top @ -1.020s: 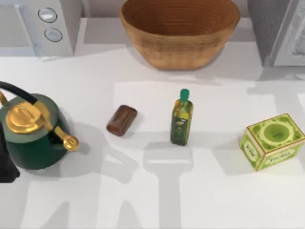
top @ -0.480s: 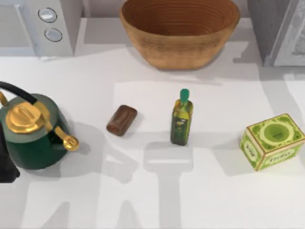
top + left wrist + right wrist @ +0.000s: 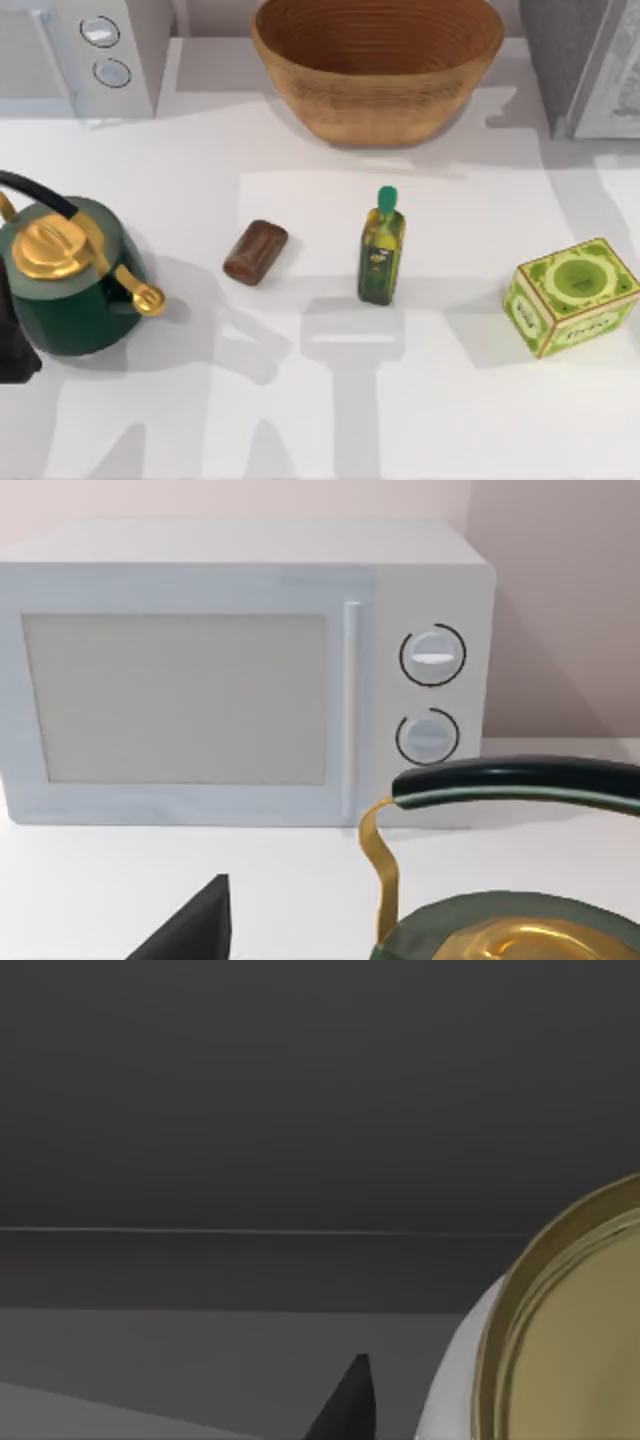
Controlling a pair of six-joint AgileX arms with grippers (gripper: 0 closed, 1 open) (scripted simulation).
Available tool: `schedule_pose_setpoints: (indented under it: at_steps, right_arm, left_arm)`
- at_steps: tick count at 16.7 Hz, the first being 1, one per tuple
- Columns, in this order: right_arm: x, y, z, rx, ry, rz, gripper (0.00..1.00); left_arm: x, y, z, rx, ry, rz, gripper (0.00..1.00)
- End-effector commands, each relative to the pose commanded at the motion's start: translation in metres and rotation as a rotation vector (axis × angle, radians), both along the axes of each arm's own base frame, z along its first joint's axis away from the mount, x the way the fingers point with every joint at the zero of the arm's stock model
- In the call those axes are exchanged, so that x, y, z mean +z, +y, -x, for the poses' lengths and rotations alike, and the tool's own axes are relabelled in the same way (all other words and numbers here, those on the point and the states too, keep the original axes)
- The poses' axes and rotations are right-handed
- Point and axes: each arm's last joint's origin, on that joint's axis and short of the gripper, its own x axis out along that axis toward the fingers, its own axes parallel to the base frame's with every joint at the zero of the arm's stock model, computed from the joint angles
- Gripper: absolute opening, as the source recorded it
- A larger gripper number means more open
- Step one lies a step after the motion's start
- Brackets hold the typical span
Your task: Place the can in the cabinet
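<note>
Left edge of the top view: left arm (image 3: 12, 345) sits low beside a green kettle (image 3: 70, 290) w/ gold lid, and a white microwave (image 3: 95, 50) fills the upper left corner. Left gripper (image 3: 190, 930) looks over the kettle handle toward the microwave door; open or closed, can't tell.

Just left of centre, a small brown block lies on the table (image 3: 450, 420), long axis running diagonally, nothing touching it. Right of it, apart, a green-capped bottle (image 3: 381, 250) stands upright. A wicker basket (image 3: 377, 65) is at top centre, a green printed box (image 3: 572, 295) at the right edge, and the cabinet (image 3: 590, 60) in the upper right corner. Right gripper (image 3: 345, 1405) faces a plain dark grey surface; its state, can't tell either.

Judgement: the can is already at the right gripper in the cabinet, so the step is placing it. To do it well, set the can down steadily, open the jaws, and back out. Keep clear of the bottle, which would tip easily.

Table is smooth, matte white w/ soft grey shadows. Back wall is pale.
</note>
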Motion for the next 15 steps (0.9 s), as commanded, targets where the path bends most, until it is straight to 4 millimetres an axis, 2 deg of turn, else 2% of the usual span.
schedule_pose_setpoints:
  at_steps: [2, 5, 8, 12, 15]
  right_arm:
    - [-0.001, 0.003, -0.02, 0.006, 0.038, 0.022, 0.0]
    - [-0.001, 0.011, -0.063, 0.024, 0.09, 0.042, 0.0]
    - [0.01, 0.014, -0.096, 0.038, 0.069, 0.031, 0.0]
    - [0.025, 0.008, -0.121, 0.027, -0.004, -0.001, 0.0]
    - [0.022, 0.0, -0.136, 0.007, -0.02, -0.013, 0.0]
  left_arm:
    - [0.0, 0.0, 0.0, 0.0, 0.0, 0.0, 1.0]
    - [0.0, 0.0, 0.0, 0.0, 0.0, 0.0, 1.0]
    - [0.0, 0.0, 0.0, 0.0, 0.0, 0.0, 1.0]
    - [0.0, 0.0, 0.0, 0.0, 0.0, 0.0, 1.0]
    - [0.0, 0.0, 0.0, 0.0, 0.0, 0.0, 1.0]
